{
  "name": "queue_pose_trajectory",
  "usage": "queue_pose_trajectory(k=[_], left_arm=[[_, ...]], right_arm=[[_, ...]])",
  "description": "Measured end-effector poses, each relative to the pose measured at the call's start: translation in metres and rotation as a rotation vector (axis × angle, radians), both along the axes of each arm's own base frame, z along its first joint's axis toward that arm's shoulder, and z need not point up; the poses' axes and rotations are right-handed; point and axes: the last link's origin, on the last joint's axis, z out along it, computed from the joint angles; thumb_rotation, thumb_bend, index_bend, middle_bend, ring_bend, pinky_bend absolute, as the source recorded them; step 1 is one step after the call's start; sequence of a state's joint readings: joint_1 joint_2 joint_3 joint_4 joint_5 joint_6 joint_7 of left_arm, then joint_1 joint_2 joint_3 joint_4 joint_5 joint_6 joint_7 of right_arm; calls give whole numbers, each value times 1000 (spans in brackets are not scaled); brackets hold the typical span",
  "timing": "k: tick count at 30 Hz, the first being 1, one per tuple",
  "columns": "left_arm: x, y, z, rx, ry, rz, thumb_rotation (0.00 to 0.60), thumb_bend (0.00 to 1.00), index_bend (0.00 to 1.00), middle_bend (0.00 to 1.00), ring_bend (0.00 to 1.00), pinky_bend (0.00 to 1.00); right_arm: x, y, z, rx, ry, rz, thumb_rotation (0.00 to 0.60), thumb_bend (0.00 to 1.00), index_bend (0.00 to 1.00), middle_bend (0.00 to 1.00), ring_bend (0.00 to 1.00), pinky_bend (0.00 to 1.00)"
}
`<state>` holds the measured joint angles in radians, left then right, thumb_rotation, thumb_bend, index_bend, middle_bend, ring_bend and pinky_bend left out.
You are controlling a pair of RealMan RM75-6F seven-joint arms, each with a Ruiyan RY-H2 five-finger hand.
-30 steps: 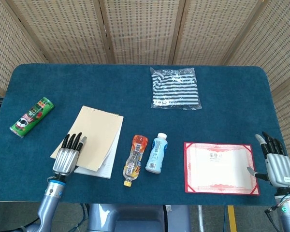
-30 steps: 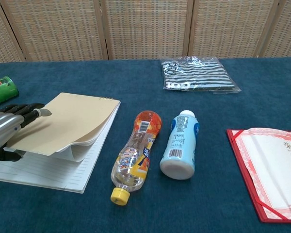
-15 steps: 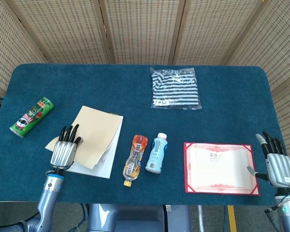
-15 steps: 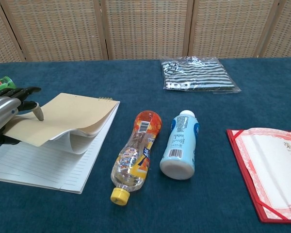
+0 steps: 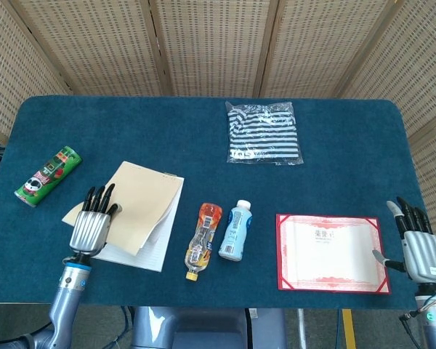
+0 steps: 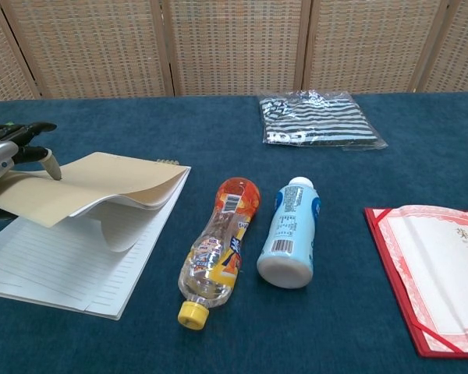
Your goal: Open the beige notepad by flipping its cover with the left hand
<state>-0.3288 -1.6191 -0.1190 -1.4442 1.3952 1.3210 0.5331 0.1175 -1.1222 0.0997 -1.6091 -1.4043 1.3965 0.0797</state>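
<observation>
From the head view, your left hand (image 5: 91,222) sits at the near-left corner of the beige notepad (image 5: 134,214), which lies left of centre on the blue table (image 5: 203,138), just left of the yellow-capped bottle (image 5: 203,240). The fingers (image 5: 98,198) point away from you and lie over the lifted cover (image 5: 142,203), whose free edge overhangs the lined pages to the left. Your right hand (image 5: 419,247) is held above the near-right table edge beside the red certificate folder (image 5: 331,252), fingers apart and holding nothing.

From the chest view, the cover (image 6: 86,191) is raised clear of the lined pages (image 6: 62,265) and bows along its length; a loose sheet or two curl up beneath it. The left hand (image 6: 4,160) pinches the cover's outer corner, fingertips (image 6: 51,165) on top and, as far as this edge-of-frame view allows, the thumb underneath.

Treat the cover as thin, light card: it bends readily, will crease if you squeeze hard, and is smooth enough to slide out of a loose pinch. It hinges on the spiral binding (image 6: 168,162) at the far edge, so keep hold at the free corner, away from the binding, and take the cover alone, not the soft pages under it.
</observation>
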Motion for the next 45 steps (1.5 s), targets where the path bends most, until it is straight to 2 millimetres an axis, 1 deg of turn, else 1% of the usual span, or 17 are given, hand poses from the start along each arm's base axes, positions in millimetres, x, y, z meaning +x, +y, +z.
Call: queue_pose_trajectory(k=[7, 17, 28, 32, 37, 45], left_arm=[[2, -14, 5, -21, 13, -16, 600, 733, 784, 0, 0, 0], [-5, -45, 11, -62, 56, -18, 600, 735, 787, 0, 0, 0], [-6, -69, 19, -83, 60, -35, 600, 736, 792, 0, 0, 0], [-10, -80, 21, -100, 68, -32, 600, 736, 792, 0, 0, 0], [-13, -87, 26, -101, 75, -33, 600, 736, 792, 0, 0, 0], [-25, -100, 39, -97, 88, -19, 600, 737, 792, 0, 0, 0]], right_arm=[[0, 0, 2, -5, -3, 0, 600, 208, 27, 0, 0, 0], [0, 1, 3, -9, -6, 0, 600, 208, 26, 0, 0, 0], [1, 2, 2, -6, -3, 4, 600, 208, 27, 0, 0, 0], [2, 2, 2, -5, -1, 7, 600, 208, 27, 0, 0, 0], [2, 3, 2, -5, -1, 7, 600, 208, 27, 0, 0, 0], [2, 3, 1, 2, 3, 5, 600, 207, 27, 0, 0, 0]])
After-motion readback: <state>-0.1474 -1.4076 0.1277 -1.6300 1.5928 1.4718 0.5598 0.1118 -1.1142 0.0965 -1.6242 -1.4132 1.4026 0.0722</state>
